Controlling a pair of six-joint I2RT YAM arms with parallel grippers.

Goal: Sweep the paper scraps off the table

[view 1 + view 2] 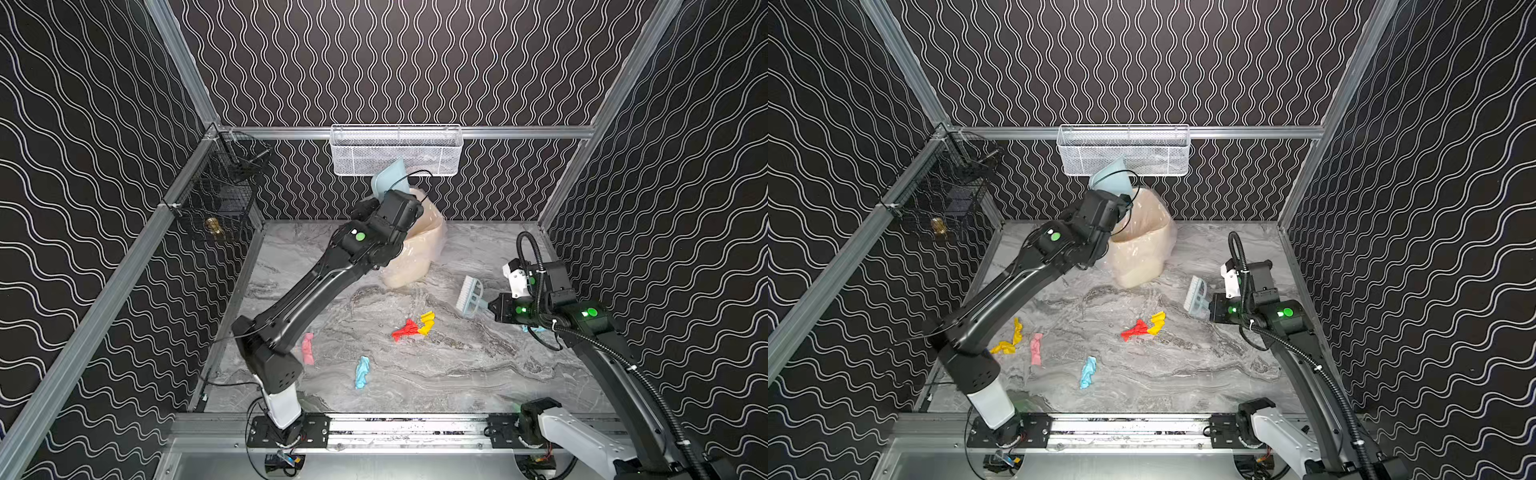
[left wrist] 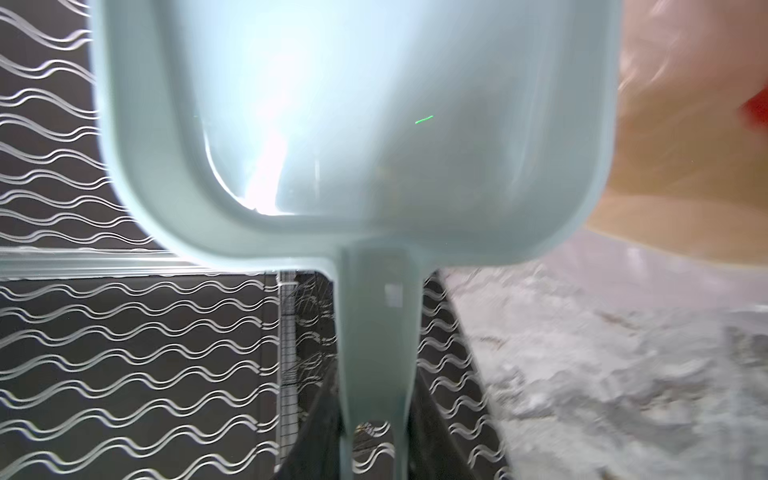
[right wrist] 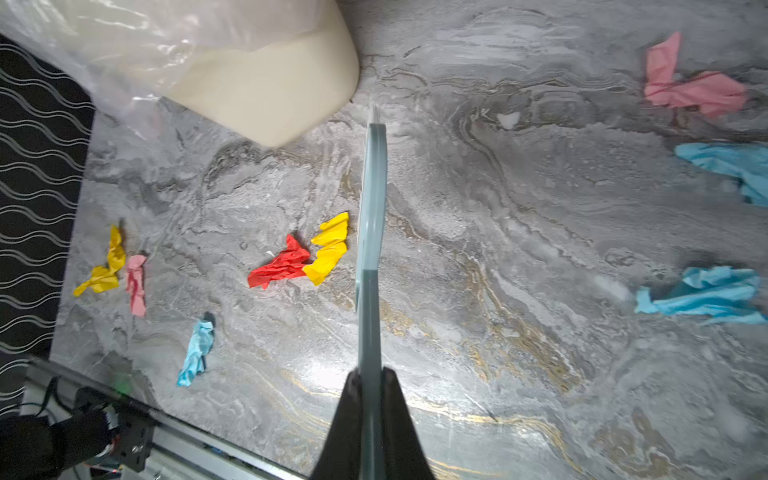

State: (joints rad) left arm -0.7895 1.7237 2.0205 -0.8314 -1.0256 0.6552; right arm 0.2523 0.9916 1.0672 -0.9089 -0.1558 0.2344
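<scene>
Lying near the brush [image 1: 469,297] in the right tool [image 1: 490,308], paper scraps [image 1: 409,329]

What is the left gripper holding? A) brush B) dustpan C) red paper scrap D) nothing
B: the left gripper pinches the handle of the pale blue dustpan; the brush is in the right gripper.

Left arm [image 1: 307,299] hides yellow paper scrap [image 1: 1008,343]; dustpan [image 2: 374,145] blurred.
</scene>
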